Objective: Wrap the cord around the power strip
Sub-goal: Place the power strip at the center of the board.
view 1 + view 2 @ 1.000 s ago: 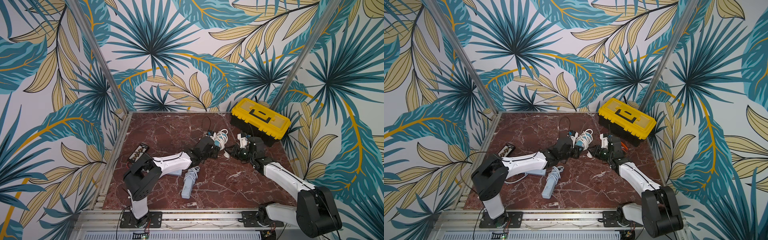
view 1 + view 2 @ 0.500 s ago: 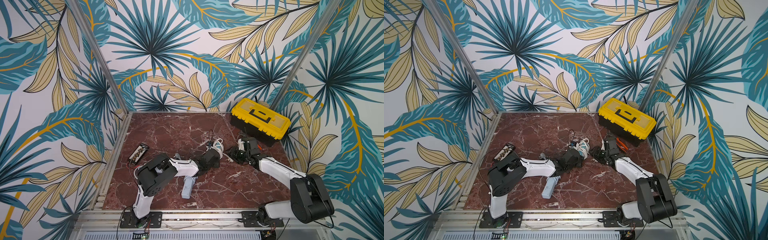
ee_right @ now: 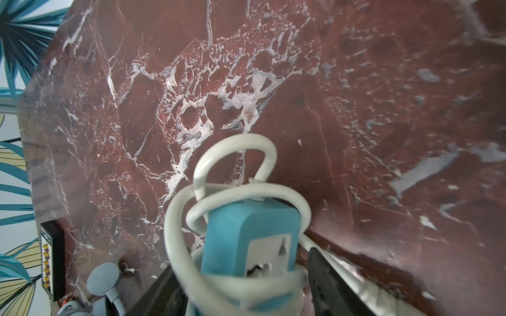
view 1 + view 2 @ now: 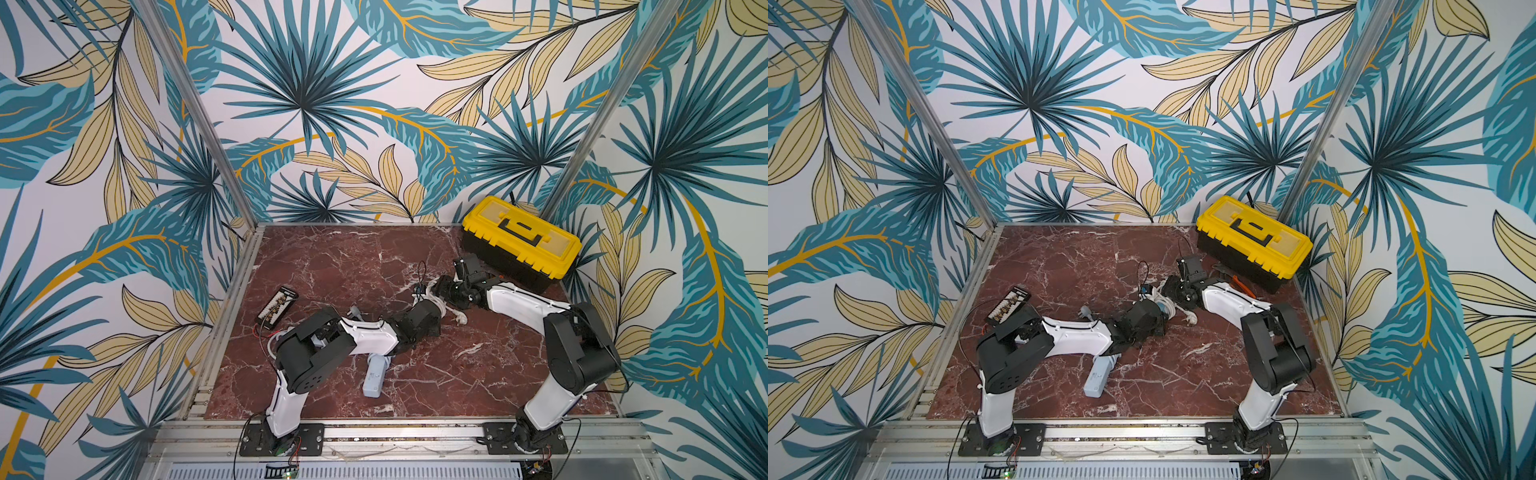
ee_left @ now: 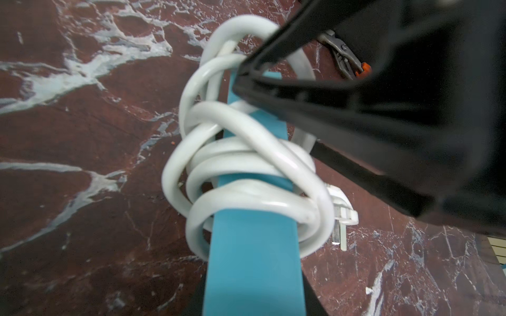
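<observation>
Left gripper [image 5: 254, 303] is clamped tight on the teal power strip [image 5: 253, 240], with the white cord [image 5: 241, 153] looped around it. Right gripper [image 3: 246, 276] sits open, straddling the strip's end.

- I can read no word, brand, number or sign in any of my views.
- Yellow toolbox [image 4: 521, 239]: the lid shows only a black latch, in both top views.
- Pale blue power strip [image 4: 375, 376], well apart from the toolbox: a faint small mark on its top face, too small to read.
- Black board [image 4: 276, 304], further from the toolbox still: rows of pale dots, and I can make out no characters.
- Teal power strip [image 3: 250, 240], near the toolbox: in my right wrist view the white plate [image 3: 269, 253] on its end carries dark shapes, too blurred to tell whether any is print.
</observation>
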Controlling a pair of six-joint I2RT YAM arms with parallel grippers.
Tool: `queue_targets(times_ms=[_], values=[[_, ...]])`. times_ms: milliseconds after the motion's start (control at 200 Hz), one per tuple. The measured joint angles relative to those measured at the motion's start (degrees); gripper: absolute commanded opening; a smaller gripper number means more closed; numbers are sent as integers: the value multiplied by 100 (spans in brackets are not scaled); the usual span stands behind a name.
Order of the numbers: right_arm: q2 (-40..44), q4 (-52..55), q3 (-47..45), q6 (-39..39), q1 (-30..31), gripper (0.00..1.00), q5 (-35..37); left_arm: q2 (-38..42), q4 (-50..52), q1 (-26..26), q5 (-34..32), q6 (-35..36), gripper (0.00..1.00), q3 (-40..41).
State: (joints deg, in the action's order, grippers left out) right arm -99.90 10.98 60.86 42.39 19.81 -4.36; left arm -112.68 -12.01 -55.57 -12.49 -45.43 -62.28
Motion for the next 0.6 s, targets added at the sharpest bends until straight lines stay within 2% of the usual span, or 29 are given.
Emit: queue_targets(times_ms=[155,215,365,596], values=[[-157,70,151,-382,72,60,203,227,151,-52,142,225,60,223],[-205,79,210,-549,76,60,284,428,221,-72,236,308,64,334],[-212,96,232,-1016,87,60,459,1357,286,-101,496,433,72,811],[-212,413,254,-1631,85,64,595,2656,310,-103,459,636,73,1539]])
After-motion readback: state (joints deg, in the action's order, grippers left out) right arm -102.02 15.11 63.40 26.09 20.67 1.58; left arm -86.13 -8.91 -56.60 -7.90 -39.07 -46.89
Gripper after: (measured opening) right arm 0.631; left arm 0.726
